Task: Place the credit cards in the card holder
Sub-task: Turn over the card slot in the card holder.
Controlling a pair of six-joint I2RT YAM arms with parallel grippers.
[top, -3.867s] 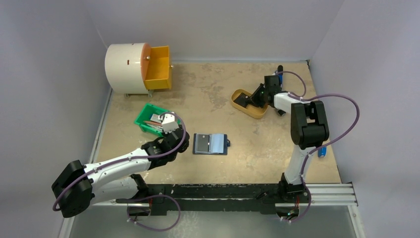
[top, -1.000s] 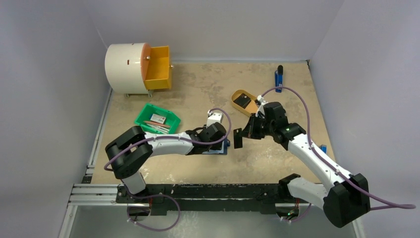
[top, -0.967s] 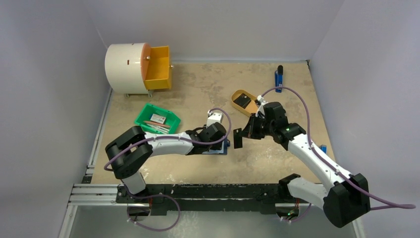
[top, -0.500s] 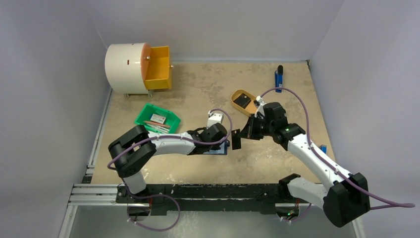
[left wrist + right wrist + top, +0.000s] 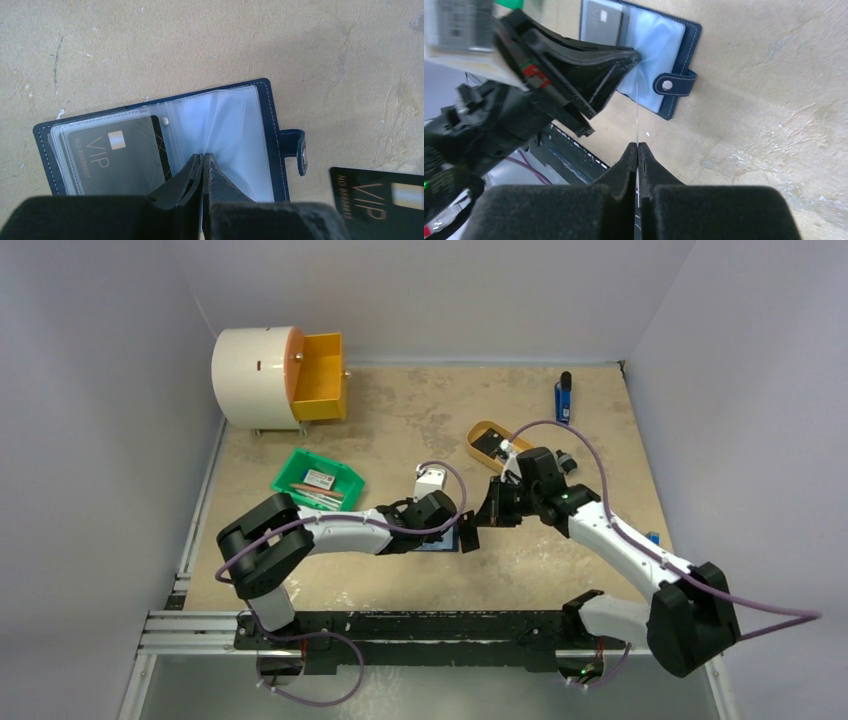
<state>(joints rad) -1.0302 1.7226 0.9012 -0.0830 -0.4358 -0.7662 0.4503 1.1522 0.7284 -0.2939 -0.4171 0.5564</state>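
The navy card holder (image 5: 272,125) lies open on the table, its snap tab (image 5: 301,150) to the right. A black VIP card (image 5: 115,155) sits in its left sleeve. My left gripper (image 5: 204,156) is shut, pinching a clear sleeve on the right page, which tents up at the tips. My right gripper (image 5: 637,145) is shut on a second black card (image 5: 637,115), seen edge-on just short of the holder's (image 5: 686,47) right edge. That card also shows in the left wrist view (image 5: 380,200) and from above (image 5: 468,531). From above, my left gripper (image 5: 447,530) hides most of the holder (image 5: 438,546).
A mustard-yellow oval tray (image 5: 472,448) behind the right arm holds another black card (image 5: 488,444). A green bin (image 5: 283,480) with small items stands at the left. A white drum (image 5: 250,365) with an open orange drawer (image 5: 320,390) is at the back left. A blue pen (image 5: 563,395) lies at the back right.
My right gripper has carried the black card leftward and higher, up to the card holder's right edge. My left gripper has stayed on the holder.
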